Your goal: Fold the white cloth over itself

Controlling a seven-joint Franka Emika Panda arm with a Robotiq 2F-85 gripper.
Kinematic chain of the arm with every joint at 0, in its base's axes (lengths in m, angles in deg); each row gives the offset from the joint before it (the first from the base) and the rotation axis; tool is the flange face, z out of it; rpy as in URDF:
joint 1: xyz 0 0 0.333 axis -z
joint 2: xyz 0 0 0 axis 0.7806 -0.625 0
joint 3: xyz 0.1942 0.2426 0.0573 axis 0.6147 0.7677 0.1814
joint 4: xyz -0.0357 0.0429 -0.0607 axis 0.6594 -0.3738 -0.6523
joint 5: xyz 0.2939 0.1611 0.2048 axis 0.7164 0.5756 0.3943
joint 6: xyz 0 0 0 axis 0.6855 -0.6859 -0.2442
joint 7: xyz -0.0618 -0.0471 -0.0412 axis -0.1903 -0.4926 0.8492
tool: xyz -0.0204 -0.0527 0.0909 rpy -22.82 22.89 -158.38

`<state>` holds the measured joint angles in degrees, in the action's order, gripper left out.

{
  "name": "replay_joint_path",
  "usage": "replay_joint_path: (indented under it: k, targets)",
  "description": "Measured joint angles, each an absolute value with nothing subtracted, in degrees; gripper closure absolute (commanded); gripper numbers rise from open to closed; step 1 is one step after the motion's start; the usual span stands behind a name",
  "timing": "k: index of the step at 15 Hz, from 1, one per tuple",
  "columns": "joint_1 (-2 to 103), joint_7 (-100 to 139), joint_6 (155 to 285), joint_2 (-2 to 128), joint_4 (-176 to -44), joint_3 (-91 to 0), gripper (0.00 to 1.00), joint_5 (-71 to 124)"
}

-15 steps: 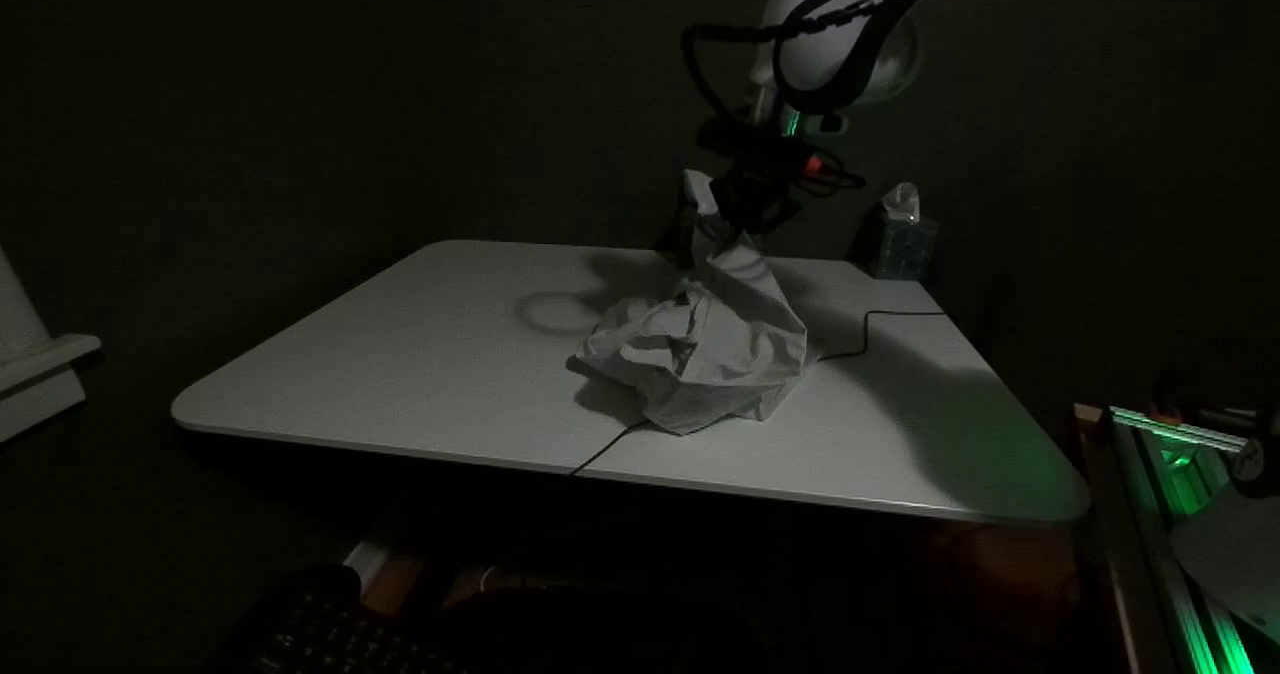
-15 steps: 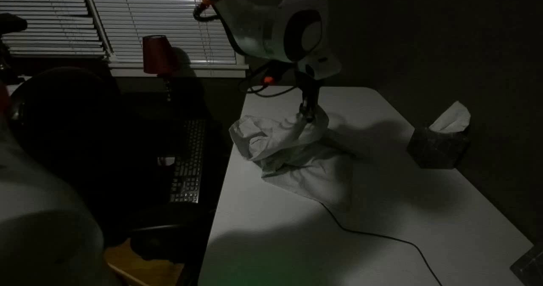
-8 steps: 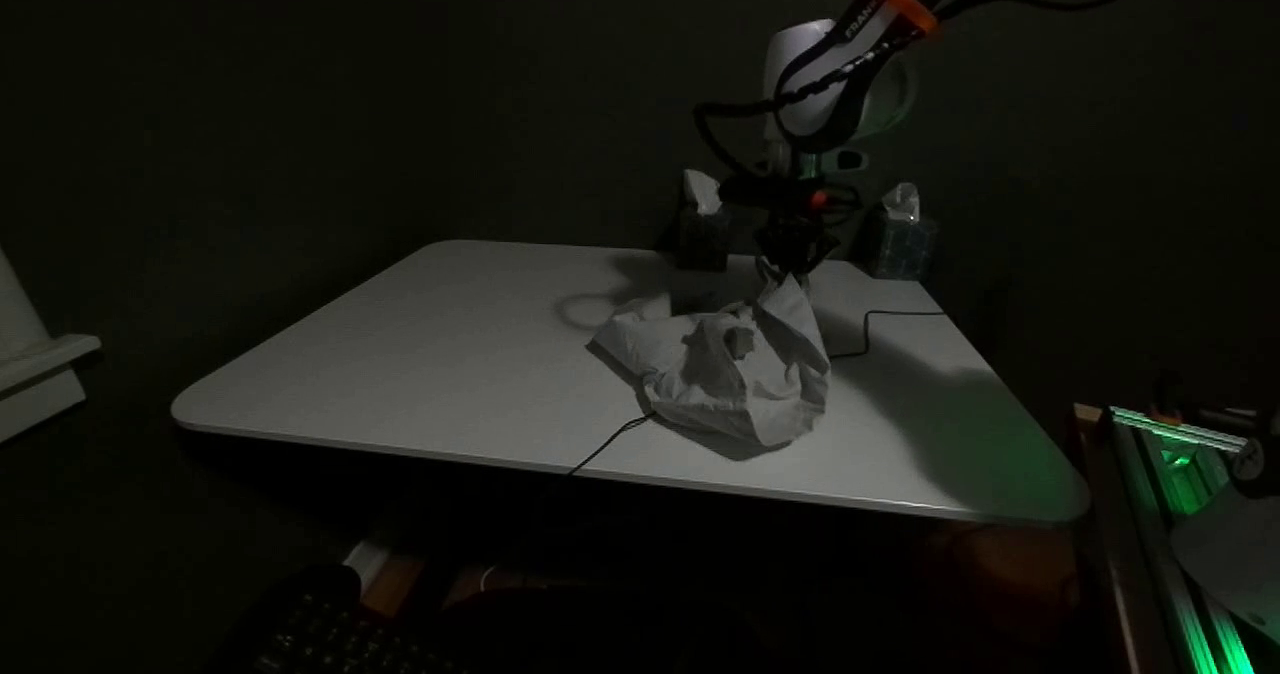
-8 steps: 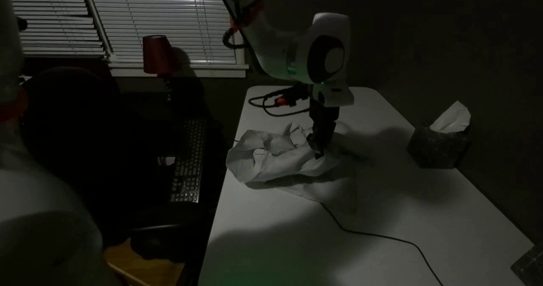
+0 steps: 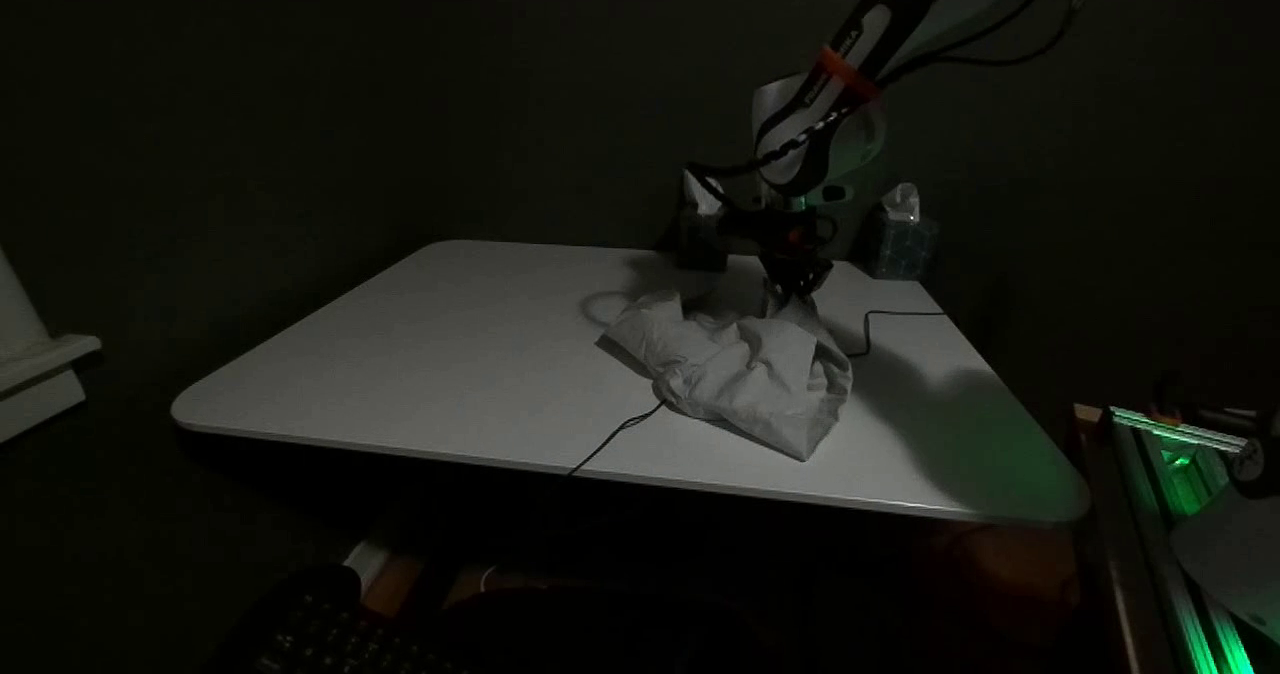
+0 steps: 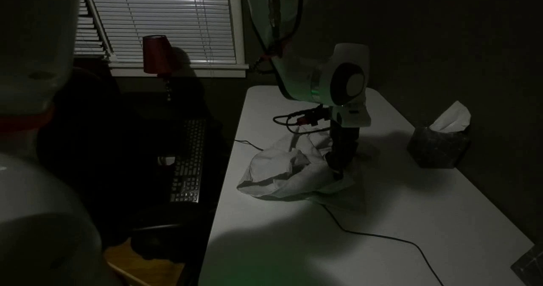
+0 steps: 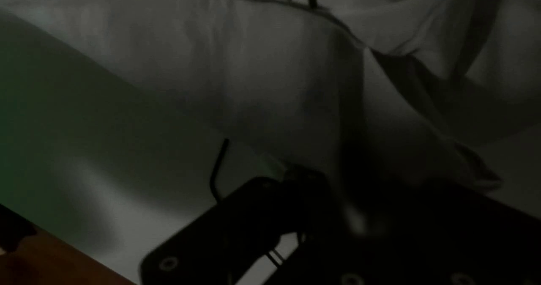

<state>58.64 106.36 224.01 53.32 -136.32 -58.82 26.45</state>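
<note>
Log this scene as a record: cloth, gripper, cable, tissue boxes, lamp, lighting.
cloth: crumpled on the table, no neat fold yet
gripper: down at the cloth; too dark to tell whether it grips
cable: passes under the cloth, showing on two sides
tissue boxes: two, near a table edge
lamp: red-shaded, in front of the blinds
lighting: dim

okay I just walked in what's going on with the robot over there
A robot arm has its gripper at a crumpled white cloth on a table, with part of the cloth rising toward the gripper. The job is folding the cloth over itself, but no neat fold shows yet. It's too dark to tell whether the gripper is pinching it.
</note>
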Motion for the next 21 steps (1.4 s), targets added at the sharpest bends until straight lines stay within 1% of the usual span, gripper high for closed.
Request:
replay_joint_path:
  k: [1, 2, 4, 5, 6, 7, 11, 19, 21]
  targets:
    - [58.54, 106.31, 224.00, 52.80, -135.61, -58.81, 0.42, 26.45]
    - [58.30, 106.07, 223.93, 52.84, -135.29, -58.78, 0.33, 26.44]
    - [57.58, 104.91, 222.99, 54.00, -135.26, -58.50, 0.19, 26.35]
    - [57.08, 103.93, 222.42, 55.02, -135.49, -58.28, 0.11, 26.23]
    - [56.45, 102.72, 222.25, 56.36, -136.02, -58.03, 0.04, 26.04]
    - [55.75, 101.37, 222.24, 57.89, -136.78, -57.67, 0.00, 25.57]
    - [53.48, 94.53, 222.21, 62.65, -139.70, -54.74, 0.00, 23.97]
    - [50.22, 80.04, 222.32, 63.36, -144.29, -48.59, 0.00, 21.72]
    - [50.08, 79.69, 222.33, 63.27, -144.26, -48.42, 0.00, 21.78]
